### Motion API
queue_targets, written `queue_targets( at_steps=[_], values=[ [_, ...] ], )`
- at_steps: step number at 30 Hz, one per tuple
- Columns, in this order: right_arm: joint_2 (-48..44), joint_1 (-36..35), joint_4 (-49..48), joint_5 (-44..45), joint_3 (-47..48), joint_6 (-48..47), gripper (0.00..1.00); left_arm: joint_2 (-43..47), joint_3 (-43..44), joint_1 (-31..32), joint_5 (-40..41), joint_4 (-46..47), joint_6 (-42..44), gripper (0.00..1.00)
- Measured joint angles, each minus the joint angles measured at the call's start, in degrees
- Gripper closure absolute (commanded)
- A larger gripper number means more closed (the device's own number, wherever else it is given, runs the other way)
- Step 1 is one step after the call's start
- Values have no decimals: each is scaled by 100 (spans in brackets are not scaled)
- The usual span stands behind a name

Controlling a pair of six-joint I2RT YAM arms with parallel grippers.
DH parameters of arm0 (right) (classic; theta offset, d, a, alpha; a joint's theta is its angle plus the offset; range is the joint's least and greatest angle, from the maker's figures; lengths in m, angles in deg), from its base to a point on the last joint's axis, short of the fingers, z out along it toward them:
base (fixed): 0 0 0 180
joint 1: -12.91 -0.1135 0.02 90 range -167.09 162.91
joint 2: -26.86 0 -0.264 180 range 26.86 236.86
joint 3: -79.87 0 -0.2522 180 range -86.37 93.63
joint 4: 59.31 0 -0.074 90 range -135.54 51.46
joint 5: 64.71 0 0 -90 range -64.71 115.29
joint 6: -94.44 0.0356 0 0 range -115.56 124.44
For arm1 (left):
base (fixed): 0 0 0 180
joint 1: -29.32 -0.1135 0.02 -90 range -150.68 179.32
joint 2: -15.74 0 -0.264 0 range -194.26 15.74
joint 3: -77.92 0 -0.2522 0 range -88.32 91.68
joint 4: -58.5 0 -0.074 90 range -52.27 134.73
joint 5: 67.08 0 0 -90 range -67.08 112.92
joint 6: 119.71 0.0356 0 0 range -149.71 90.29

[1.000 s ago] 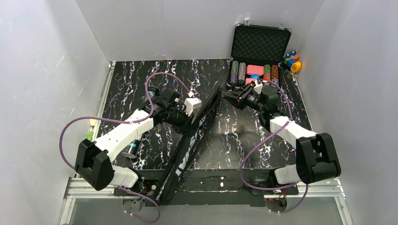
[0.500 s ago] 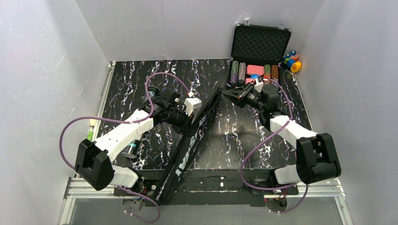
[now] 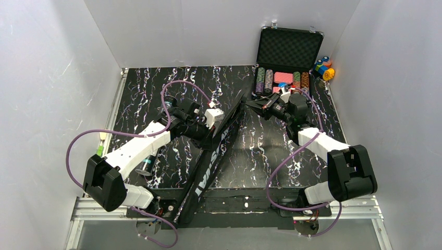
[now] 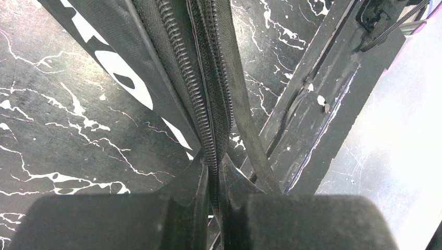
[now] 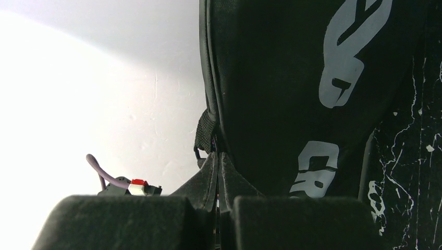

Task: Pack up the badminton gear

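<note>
The long black CROSSWAY bag [image 3: 208, 161] lies diagonally from the near edge toward the table's middle. My left gripper [image 3: 219, 127] is shut on the bag's zipper seam; in the left wrist view the zipper [image 4: 206, 99] runs straight in between the fingers of the gripper [image 4: 211, 169]. My right gripper [image 3: 249, 103] is shut on the bag's far end; in the right wrist view it [image 5: 218, 159] pinches the bag's edge [image 5: 292, 78] beside a small fabric tab. The dark tube [image 3: 148, 164] lies partly under my left arm. Racquets and shuttlecocks are out of view.
An open black case of poker chips [image 3: 284, 78] stands at the back right, just behind my right gripper. Small coloured blocks [image 3: 324, 67] sit against the right wall. A small green and yellow object [image 3: 100, 148] lies at the table's left edge. White walls surround the table.
My right arm has shifted slightly toward the back, still holding the bag's end. My left arm and the bag have barely moved.
</note>
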Motion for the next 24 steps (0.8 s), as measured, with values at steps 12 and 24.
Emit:
queue_targets(
  at_steps=[12, 24],
  values=[
    [2, -407, -153, 76, -59, 118, 99, 0, 0, 0, 2, 9, 0, 100],
    [-540, -1453, -155, 151, -896, 146, 99, 0, 0, 0, 9, 22, 0, 100]
  ],
)
